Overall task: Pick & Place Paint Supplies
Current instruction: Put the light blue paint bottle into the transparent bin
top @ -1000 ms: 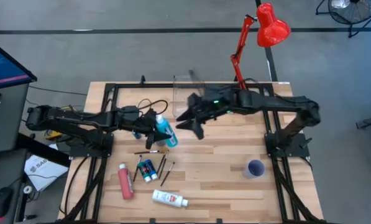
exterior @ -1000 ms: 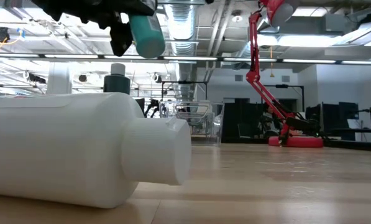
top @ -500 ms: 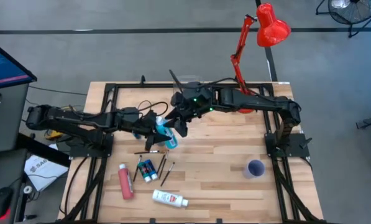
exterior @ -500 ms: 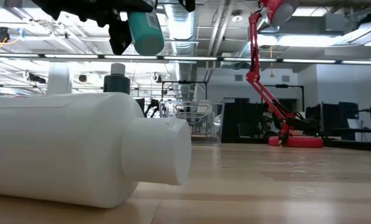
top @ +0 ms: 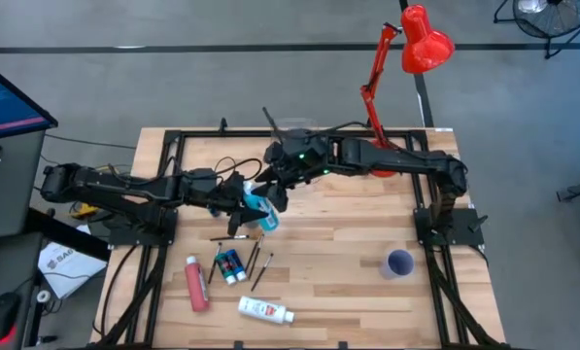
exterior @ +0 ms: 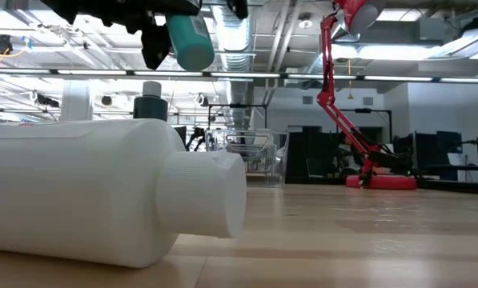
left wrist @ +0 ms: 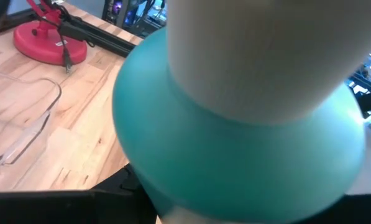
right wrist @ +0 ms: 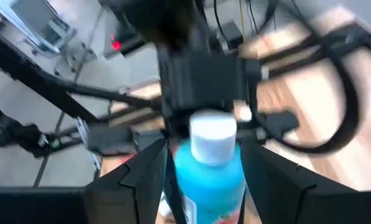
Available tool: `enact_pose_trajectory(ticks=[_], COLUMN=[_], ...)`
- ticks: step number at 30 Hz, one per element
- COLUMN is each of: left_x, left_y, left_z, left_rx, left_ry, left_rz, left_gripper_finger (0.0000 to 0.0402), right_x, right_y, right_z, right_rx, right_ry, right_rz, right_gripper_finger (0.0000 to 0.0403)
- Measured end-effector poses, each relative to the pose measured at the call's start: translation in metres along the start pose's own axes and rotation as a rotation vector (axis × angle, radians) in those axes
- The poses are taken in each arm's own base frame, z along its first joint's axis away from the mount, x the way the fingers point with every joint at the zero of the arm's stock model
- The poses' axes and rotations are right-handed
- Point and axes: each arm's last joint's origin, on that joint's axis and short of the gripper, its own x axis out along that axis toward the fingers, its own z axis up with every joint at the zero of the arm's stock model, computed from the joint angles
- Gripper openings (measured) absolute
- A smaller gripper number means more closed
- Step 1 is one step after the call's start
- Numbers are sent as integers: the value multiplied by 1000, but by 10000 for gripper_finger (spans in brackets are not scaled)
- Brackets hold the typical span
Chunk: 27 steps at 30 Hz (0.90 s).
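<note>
The smooth light blue bottle [top: 259, 209] with its white cap [right wrist: 212, 134] hangs in the air above mid-table, pinched by the left gripper [top: 248, 203]. The right gripper [top: 273, 191] straddles it, fingers [right wrist: 140, 177] spread on either side. Bare wood planks [top: 348, 248] lie open toward the purple cup [top: 399, 263]; the clear box [left wrist: 23, 127] stands nearby.
</note>
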Motion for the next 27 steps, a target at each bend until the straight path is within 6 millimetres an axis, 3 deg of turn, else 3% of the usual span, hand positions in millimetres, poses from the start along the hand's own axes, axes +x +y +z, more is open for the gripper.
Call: enact_pose_trajectory(ticks=[9,27], left_x=[0,0], left_y=[0,0], left_z=[0,1], left_rx=[1,3], left_ry=[-5,-12], left_rz=[3,14], left_gripper_finger=[173,173], right_x=[21,23], right_y=[-1,-1], right_z=[-3,-2], right_rx=[22,22], right_ry=[-22,-33], right_rz=[20,25], right_gripper_finger=[198,155])
